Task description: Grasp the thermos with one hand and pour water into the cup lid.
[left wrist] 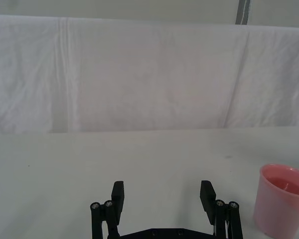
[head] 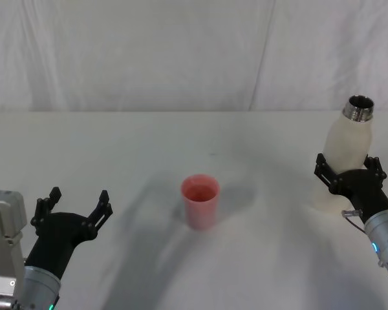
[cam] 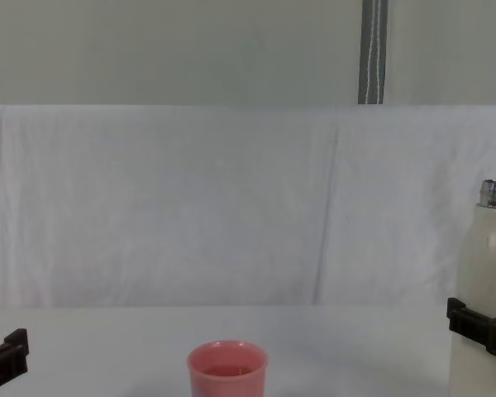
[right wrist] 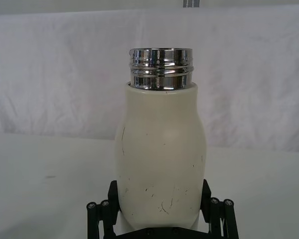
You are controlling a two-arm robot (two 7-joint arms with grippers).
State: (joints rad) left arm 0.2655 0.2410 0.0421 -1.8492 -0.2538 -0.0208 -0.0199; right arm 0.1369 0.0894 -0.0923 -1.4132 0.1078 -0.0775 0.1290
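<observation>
Standing upright at the right edge of the white table [head: 149,142], the thermos [head: 349,145] sat between the black fingers of the right gripper [head: 348,169], which clasped its cream body about the middle. In the right wrist view the thermos [right wrist: 160,159] rose straight from between the fingers [right wrist: 103,211], its silver threaded neck [right wrist: 161,68] uncapped and pointing up. The chest view showed the thermos [cam: 483,298] at the far right with a finger of the right gripper [cam: 478,324] laid across its side.

Well apart from it, near the middle of the table, the cup lid [head: 200,201] stood upright with its mouth open; a pinkish surface, seemingly water [cam: 228,371], lay low inside it in the chest view. The cup lid [left wrist: 281,199] also appeared beside the left gripper [left wrist: 162,195] in the left wrist view.

The left gripper [head: 77,205] hovered low at the table's left side, fingers spread wide and holding nothing, some way from the cup lid.

A white cloth backdrop [cam: 190,207] hung behind the table.
</observation>
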